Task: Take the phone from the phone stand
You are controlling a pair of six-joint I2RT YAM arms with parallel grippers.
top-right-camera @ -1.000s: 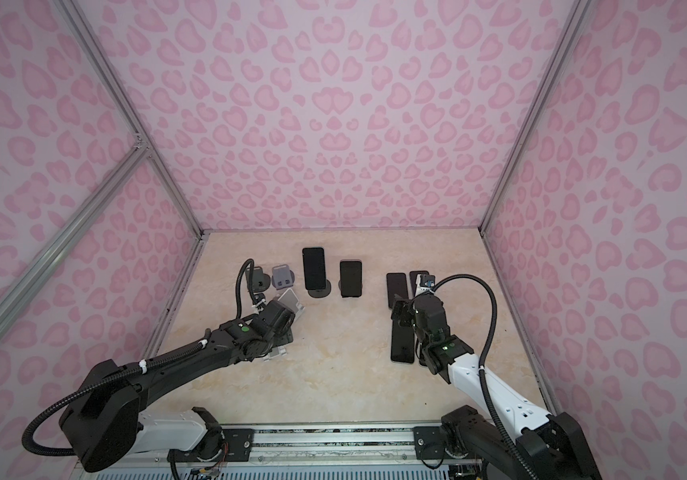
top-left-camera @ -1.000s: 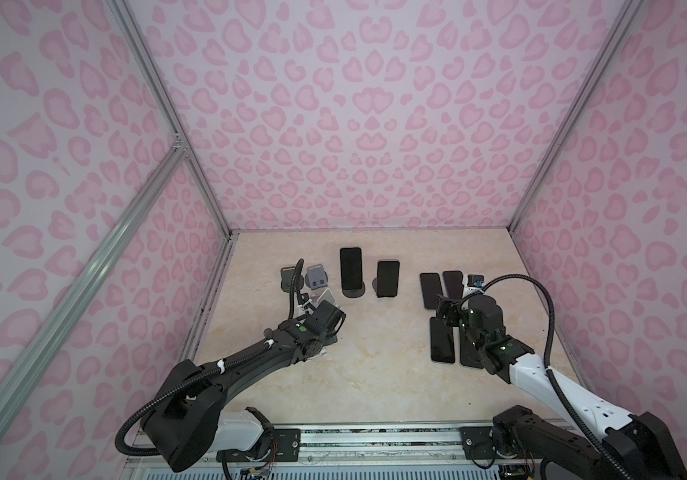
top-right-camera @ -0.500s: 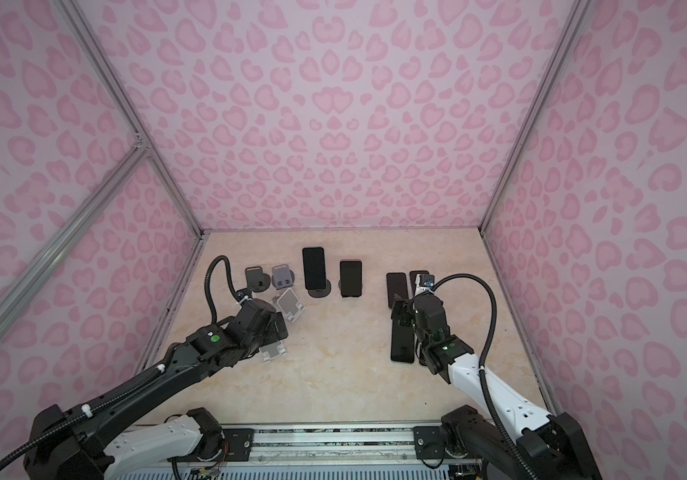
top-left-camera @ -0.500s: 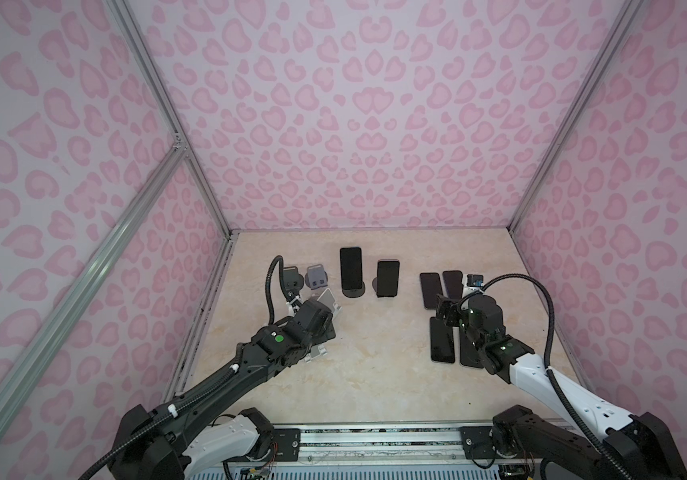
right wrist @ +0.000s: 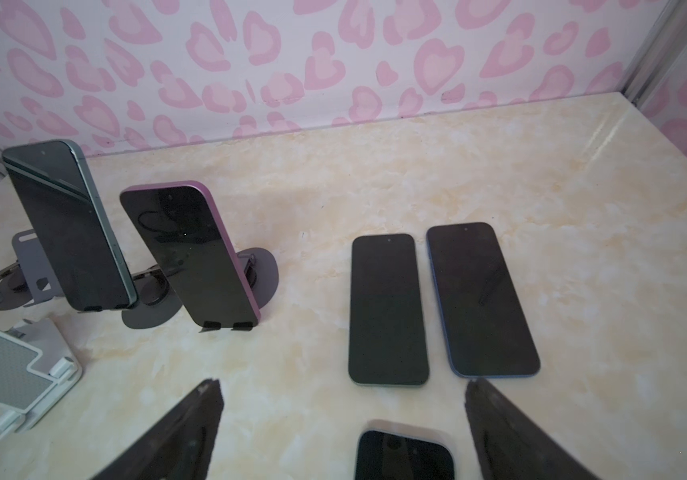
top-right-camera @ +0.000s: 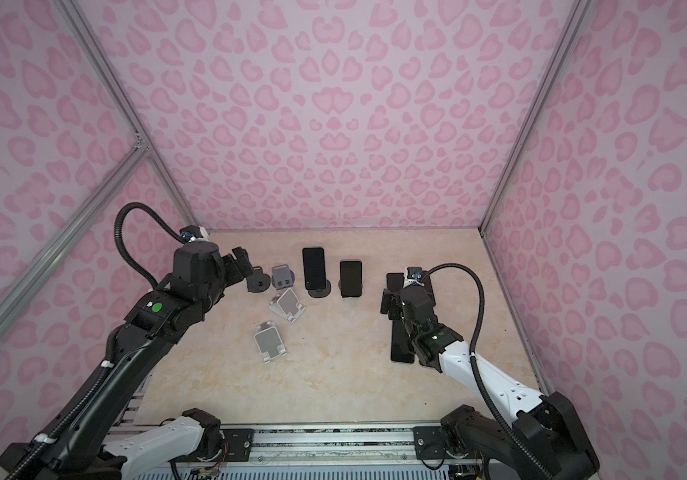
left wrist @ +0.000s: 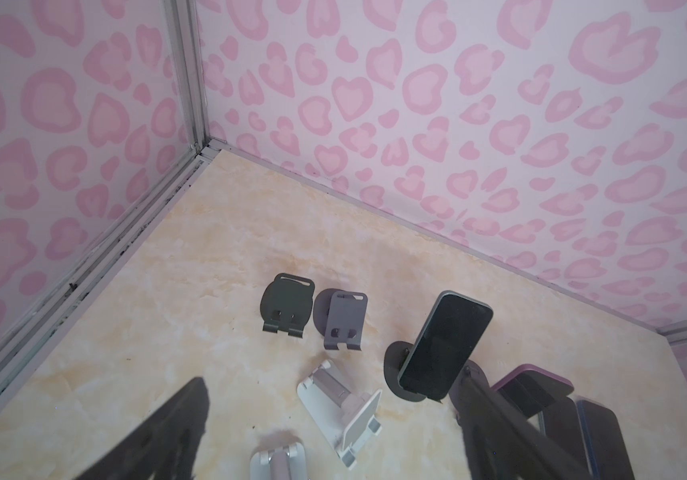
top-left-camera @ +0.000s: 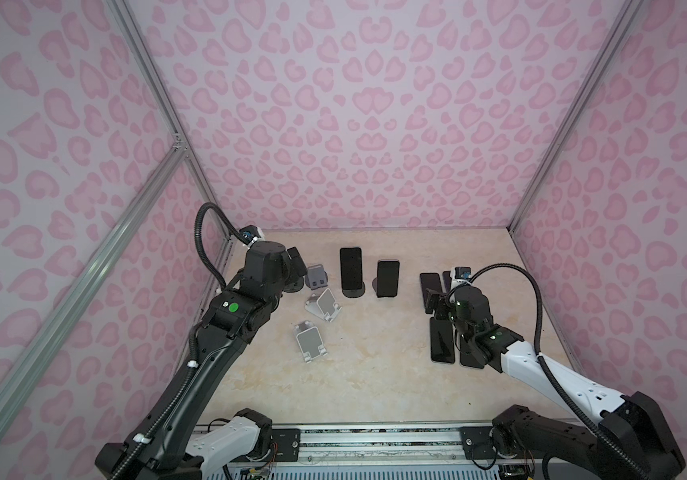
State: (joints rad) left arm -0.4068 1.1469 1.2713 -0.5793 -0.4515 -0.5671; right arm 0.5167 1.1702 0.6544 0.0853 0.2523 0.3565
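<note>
Two dark phones lean on round dark phone stands at the back middle. The taller phone (top-left-camera: 350, 268) (left wrist: 445, 343) (right wrist: 67, 228) rests on its phone stand (top-left-camera: 353, 292). A purple-edged phone (top-left-camera: 388, 278) (right wrist: 192, 253) leans on a phone stand (right wrist: 264, 270) to its right. My left gripper (top-left-camera: 296, 266) (left wrist: 333, 376) hangs open and empty above the left stands. My right gripper (top-left-camera: 435, 305) (right wrist: 343, 384) is open over a flat phone (right wrist: 404, 455) on the table and touches nothing.
Empty stands sit at the left: a dark one (left wrist: 287, 305), a grey one (top-left-camera: 317, 277) and two white ones (top-left-camera: 324, 304) (top-left-camera: 310, 340). Several phones lie flat at the right (top-left-camera: 442, 340) (right wrist: 387, 309) (right wrist: 481, 299). Pink walls close in three sides.
My left gripper opened, left a white stand on the table, and rose back toward the left rear. My right gripper's jaws stayed open over the flat phone.
</note>
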